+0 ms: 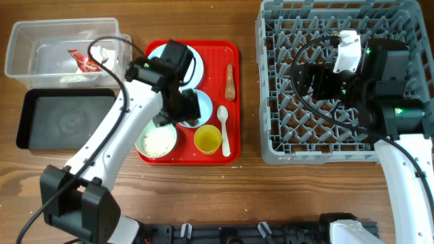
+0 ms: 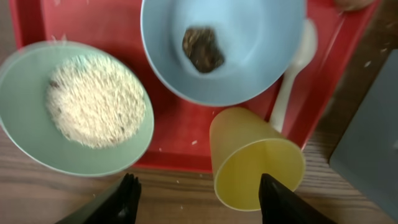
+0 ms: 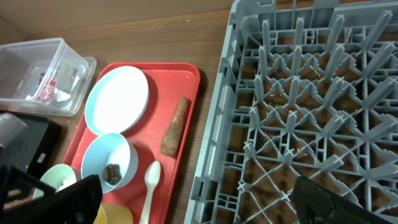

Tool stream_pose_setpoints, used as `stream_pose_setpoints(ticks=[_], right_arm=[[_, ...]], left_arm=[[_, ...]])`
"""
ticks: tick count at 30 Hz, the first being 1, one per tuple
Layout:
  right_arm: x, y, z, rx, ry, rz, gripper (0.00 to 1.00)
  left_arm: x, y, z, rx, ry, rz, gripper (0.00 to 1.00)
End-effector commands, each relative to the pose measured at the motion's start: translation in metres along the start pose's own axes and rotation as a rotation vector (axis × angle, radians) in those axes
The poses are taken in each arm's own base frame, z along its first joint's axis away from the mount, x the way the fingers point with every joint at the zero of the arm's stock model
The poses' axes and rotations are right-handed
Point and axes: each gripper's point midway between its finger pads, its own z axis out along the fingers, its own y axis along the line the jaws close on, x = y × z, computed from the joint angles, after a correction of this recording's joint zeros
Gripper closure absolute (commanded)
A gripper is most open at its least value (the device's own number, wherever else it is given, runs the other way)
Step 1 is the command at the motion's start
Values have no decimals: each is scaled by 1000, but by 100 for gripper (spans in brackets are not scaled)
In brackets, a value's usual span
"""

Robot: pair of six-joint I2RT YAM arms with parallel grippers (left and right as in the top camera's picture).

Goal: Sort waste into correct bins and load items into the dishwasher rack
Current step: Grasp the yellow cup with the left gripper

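On the red tray [image 1: 215, 51] are a light blue plate [image 1: 196, 64], a light blue bowl [image 2: 249, 68] holding a dark lump [image 2: 202, 48], a pale green bowl [image 2: 25, 118] of white rice [image 2: 93, 102], a yellow cup [image 2: 255, 165], a white spoon [image 1: 224, 129] and a brown food piece [image 1: 230, 83]. My left gripper [image 2: 199, 183] is open and empty, hovering above the middle of the tray by the light blue bowl. My right gripper [image 3: 196, 186] is open and empty above the grey dishwasher rack [image 1: 325, 150]. The red-and-white wrapper [image 1: 85, 62] lies in the clear tub [image 1: 27, 41].
The shallow black tray [image 1: 64, 118] sits in front of the clear tub at the left. A strip of wooden table separates the red tray from the rack. The left arm crosses over the plate and the tray's left side.
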Motion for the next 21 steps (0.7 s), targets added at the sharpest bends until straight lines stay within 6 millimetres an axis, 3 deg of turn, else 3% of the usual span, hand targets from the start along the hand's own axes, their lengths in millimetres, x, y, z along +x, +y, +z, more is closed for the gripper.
stream_pose_setpoints(ticks=[1, 4, 6, 10, 13, 14, 18, 21], right_arm=[[-5, 4, -1, -17, -6, 11, 0], [-3, 3, -1, -16, 1, 13, 0], [-2, 3, -1, -16, 7, 16, 0], [0, 3, -1, -15, 12, 18, 0], [0, 3, -1, -15, 12, 18, 0], [0, 3, -1, -15, 13, 19, 0], [1, 4, -1, -19, 16, 21, 0], [1, 24, -2, -135, 22, 17, 0]], left_arm=[[22, -3, 24, 31, 97, -18, 48], [36, -11, 45, 36, 109, 34, 48], [43, -17, 58, 35, 99, 78, 55], [45, -10, 77, 8, 75, 88, 61], [41, -13, 82, 26, 51, 91, 80], [38, -15, 82, 35, 40, 92, 96], [30, -29, 70, 95, 29, 89, 96], [-4, -67, 11, 330, -16, 60, 96]])
